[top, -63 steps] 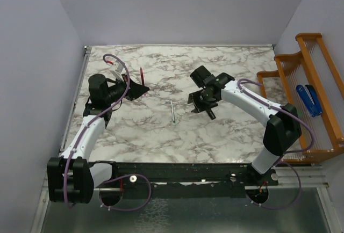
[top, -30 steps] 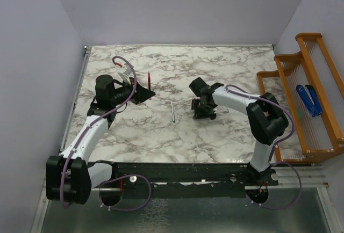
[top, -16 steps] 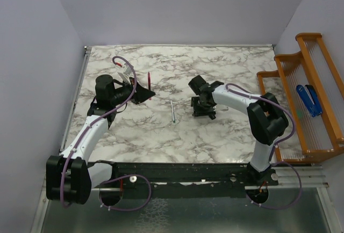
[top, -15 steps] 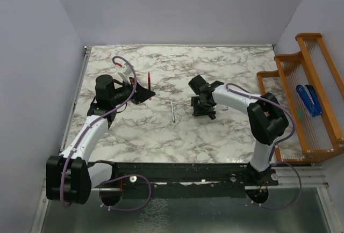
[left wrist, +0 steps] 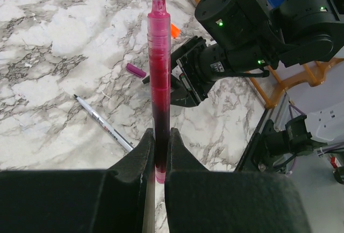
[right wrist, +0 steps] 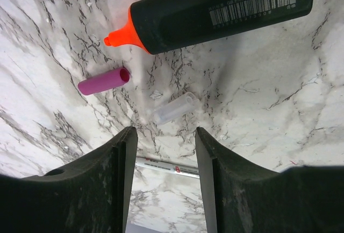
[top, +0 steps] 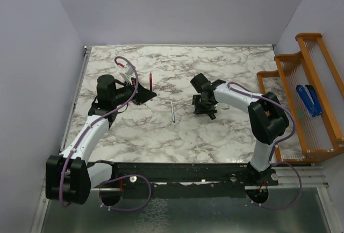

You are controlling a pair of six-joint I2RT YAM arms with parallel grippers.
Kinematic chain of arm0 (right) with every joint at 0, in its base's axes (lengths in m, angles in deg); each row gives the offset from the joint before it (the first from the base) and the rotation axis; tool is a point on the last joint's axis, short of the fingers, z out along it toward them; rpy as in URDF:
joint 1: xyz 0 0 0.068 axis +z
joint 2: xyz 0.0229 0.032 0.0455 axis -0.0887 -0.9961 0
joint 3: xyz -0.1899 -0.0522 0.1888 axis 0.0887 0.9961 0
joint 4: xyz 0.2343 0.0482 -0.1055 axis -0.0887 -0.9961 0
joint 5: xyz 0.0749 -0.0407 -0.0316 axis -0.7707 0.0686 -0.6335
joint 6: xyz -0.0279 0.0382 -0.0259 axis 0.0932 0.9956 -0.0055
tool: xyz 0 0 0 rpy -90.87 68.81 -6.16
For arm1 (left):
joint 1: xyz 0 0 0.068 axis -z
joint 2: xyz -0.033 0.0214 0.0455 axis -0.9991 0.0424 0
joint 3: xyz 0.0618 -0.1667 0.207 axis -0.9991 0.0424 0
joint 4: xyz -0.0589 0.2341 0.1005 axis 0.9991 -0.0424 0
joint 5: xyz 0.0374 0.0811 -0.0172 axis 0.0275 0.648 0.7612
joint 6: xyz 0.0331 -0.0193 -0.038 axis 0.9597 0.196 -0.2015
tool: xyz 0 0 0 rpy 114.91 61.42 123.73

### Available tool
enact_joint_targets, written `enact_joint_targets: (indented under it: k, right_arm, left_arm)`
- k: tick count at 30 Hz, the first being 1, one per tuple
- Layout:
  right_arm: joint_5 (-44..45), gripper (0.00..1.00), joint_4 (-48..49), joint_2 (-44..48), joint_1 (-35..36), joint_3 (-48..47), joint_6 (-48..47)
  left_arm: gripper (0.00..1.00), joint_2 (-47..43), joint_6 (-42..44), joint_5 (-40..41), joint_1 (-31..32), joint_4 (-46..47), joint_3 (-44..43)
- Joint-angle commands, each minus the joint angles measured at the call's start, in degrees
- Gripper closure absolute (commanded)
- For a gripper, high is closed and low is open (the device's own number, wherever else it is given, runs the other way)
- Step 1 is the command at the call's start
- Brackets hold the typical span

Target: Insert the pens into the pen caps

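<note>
The red-pink pen is clamped upright between the fingers of the left gripper. It is held near its lower end with the pale tip pointing up, and the jaws are closed tight on the barrel. In the top view that gripper is seen left of centre on the marble table, with the pen sticking up on its far side.

The right gripper is down low over the table with its jaws about half open and nothing between them. Just ahead of the gap lies what looks like a clear cap, though it's pretty faint against the marble. The magenta-purple cap is right beside it, apart from both fingers. Past those two lies the black marker, orange tip bare and pointing toward the magenta cap.

The silver-grey pen is flat on the table between the two grippers, touched by neither. The black marker's orange tip can be spotted just by the right gripper from the left wrist.
</note>
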State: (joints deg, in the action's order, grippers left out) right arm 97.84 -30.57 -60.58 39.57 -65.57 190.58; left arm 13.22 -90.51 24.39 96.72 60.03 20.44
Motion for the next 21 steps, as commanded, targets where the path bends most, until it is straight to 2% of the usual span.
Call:
enact_joint_targets:
  k: [1,21]
  right_arm:
    - [-0.68,0.49,-0.81,-1.83,-0.18,-0.37,3.8]
    - [-2.56,0.51,5.38,-2.42,-2.32,3.95,5.97]
  left_arm:
    - [1.0,0.38,1.47,-0.04,0.34,-1.06,-2.27]
    - [1.0,1.98,2.23,0.2,0.61,-1.87,-2.69]
